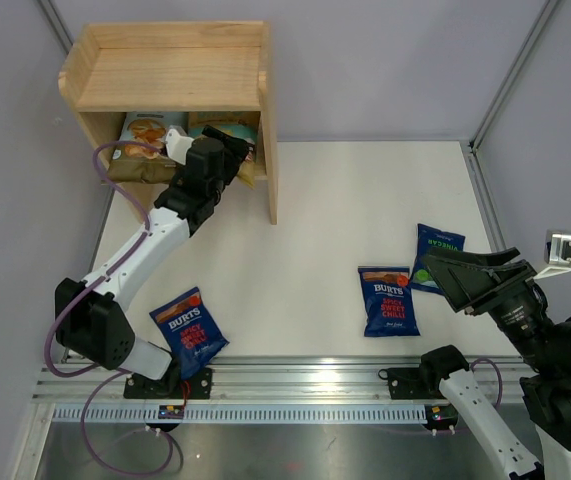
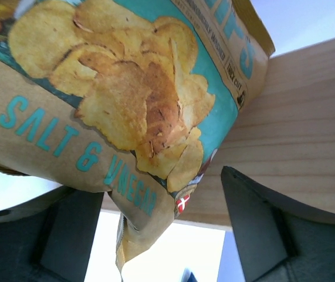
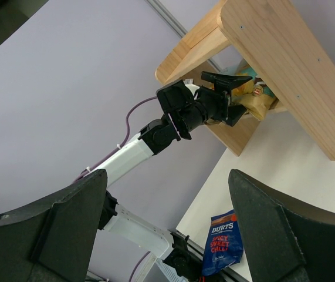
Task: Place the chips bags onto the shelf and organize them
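**Two bags shelved, three lying out on the counter**

The shelf (image 1: 165, 70) has two bags on its lower tier. One is a tan-and-teal bag (image 2: 126, 100) printed "SALT & VINEGAR" over a picture of crisps. The other is a pale bag (image 1: 145, 135) beside it, toward the shelf's left panel, with print too small to read. The left claw (image 2: 155, 188) sits at the mouth of that tier. Its jaws are spread wide on either side of the tan-and-teal bag's bottom corner and pinch nothing. The right claw (image 3: 167, 200) hangs well away from the shelf, wide open and empty.

Three dark-blue bags lie flat on the counter (image 1: 315, 220), all well in front of the shelf:
- **First Burts bag** (image 1: 189, 332): below the shelf's right half.
- **Second Burts bag** (image 1: 386, 300): off to the shelf's right, reading "BURTS SPICY SWEET CHILLI".
- **Green-lettered bag** (image 1: 435, 255): further right again, just beside the second Burts bag, marked "VINEGAR".

These bags are probably very light and puffed with air, in slick, crinkly film with brittle contents. A hard squeeze across the middle would likely crush the crisps or let the bag slip out. The crimped end seam looks like the safest place to pinch.
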Available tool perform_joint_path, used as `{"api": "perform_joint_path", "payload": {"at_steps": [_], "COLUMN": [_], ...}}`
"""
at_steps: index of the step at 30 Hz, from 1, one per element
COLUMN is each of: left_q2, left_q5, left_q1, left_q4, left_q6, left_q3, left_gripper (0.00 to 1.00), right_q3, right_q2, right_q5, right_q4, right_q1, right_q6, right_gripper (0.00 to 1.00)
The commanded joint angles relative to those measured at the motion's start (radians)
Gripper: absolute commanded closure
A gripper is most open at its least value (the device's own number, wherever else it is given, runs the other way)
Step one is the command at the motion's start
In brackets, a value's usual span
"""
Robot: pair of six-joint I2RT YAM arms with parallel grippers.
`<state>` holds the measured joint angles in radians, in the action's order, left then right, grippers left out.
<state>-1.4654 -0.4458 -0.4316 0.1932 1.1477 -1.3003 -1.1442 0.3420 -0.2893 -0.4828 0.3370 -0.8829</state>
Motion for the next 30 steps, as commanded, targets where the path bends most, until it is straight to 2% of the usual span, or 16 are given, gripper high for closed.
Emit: {"api": "perform_joint_path", "payload": {"at_steps": [1,2,4,10,15,22,30], "left_q2": [0.022,0.036,0.046,0.079,0.166,0.203,0.087], "left_q5": [0.079,0.093,0.114,0.133,0.073,0.009,0.048], "left_q1": [0.011,0.011,0.011,0.013,0.016,0.056,0.088], "left_q4": [-0.006,-0.012,-0.028,0.035,0.025,0.038,0.061], "left_q6": [-0.051,-0.065,-0.077,-0.141,-0.134,-0.072,-0.085], "left_q3": [0.001,0.012,0.038,0.036,0.091,0.118,0.058], "left_gripper": [0.12,0.06,0.01,0.01,0.01,0.01,0.01], "right_q3": [0.001,0.001,0.001,0.001,0.008,0.006,0.0], "right_q2": [-0.003,-0.003,-0.005,-0.011,-0.008,-0.003,0.0], "right_q5": [-0.01,-0.01,-0.01,-0.01,-0.01,-0.022,-0.022], "right_q4": [0.038,0.041,0.038,0.038,0.044,0.046,0.047], "right_q1": [0.005,0.005,0.005,0.005,0.005,0.005,0.005], "right_q6": [0.006,0.007,0.01,0.013,0.01,0.007,0.013], "right_gripper": [0.08,0.08,0.07,0.07,0.07,0.07,0.07]}}
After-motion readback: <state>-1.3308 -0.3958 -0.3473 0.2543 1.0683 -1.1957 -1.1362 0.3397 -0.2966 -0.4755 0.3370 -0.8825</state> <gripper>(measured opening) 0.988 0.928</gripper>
